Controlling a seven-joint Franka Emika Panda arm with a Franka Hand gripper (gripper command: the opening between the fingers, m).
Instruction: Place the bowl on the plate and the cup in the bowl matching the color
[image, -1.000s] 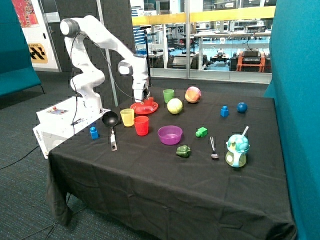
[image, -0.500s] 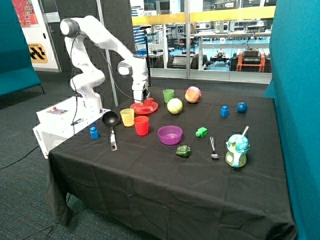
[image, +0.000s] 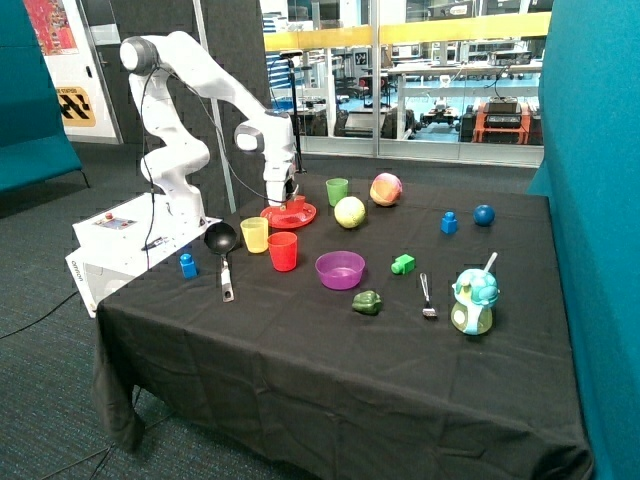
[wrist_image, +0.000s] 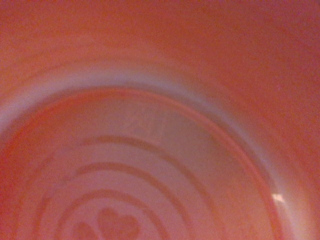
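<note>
The red-orange bowl (image: 297, 204) sits on the red plate (image: 290, 217) at the back of the black table, near the robot base. My gripper (image: 285, 197) is down at the bowl, on its side towards the base. The wrist view is filled by the bowl's red inside (wrist_image: 160, 150) with raised rings on its bottom, very close. The red cup (image: 283, 251) stands upright on the cloth in front of the plate, next to the yellow cup (image: 255, 235), apart from the gripper.
A green cup (image: 337, 191) and two fruit-like balls (image: 350, 212) stand beside the plate. A purple bowl (image: 340, 269), a black ladle (image: 221, 245), a green block (image: 403, 264), a dark green pepper (image: 367, 302), a fork (image: 427, 296) and a toy jug (image: 474, 301) lie nearer the front.
The arm's wrist has shifted slightly towards the robot base. The gripper stays down at the bowl on the plate. The cups have not moved.
</note>
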